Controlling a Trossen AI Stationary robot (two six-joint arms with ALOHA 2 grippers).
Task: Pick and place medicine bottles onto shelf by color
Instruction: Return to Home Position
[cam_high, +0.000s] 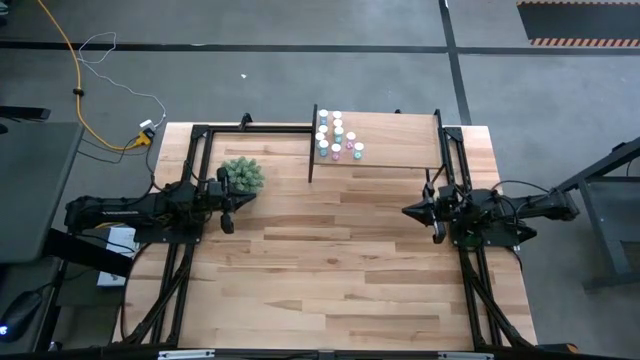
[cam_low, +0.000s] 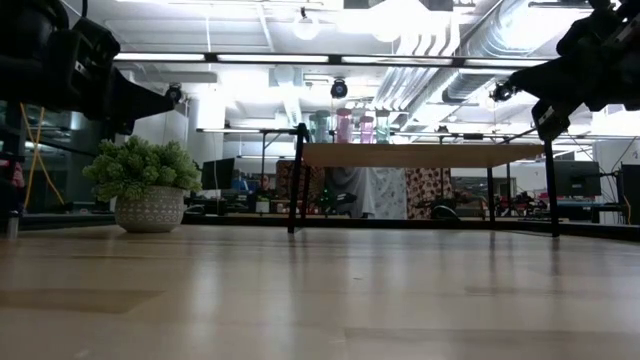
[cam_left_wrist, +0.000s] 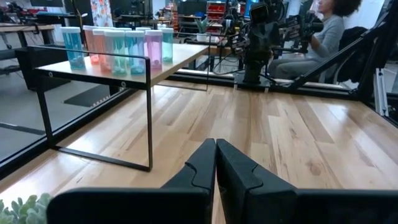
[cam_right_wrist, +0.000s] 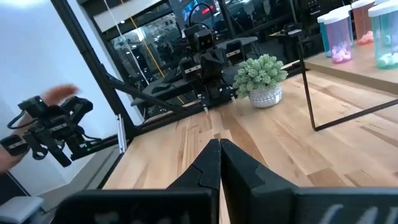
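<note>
Several medicine bottles (cam_high: 337, 137) with white caps stand in rows on the left part of the light-wood shelf (cam_high: 400, 140) at the table's far side. In the left wrist view the bottles (cam_left_wrist: 118, 46) show teal, blue and pink bodies; the low view shows a few bottles (cam_low: 345, 125) on the shelf board (cam_low: 420, 154). My left gripper (cam_high: 228, 222) rests shut at the table's left, beside the plant. My right gripper (cam_high: 408, 211) rests shut at the table's right, below the shelf's right end. Both hold nothing.
A bushy green plant in a white pot (cam_high: 243, 174) stands at the far left, right by my left gripper. The shelf's thin black legs (cam_left_wrist: 149, 118) stand on the table. Bare wooden tabletop (cam_high: 340, 270) lies between the arms. A person (cam_left_wrist: 323, 31) sits beyond the table.
</note>
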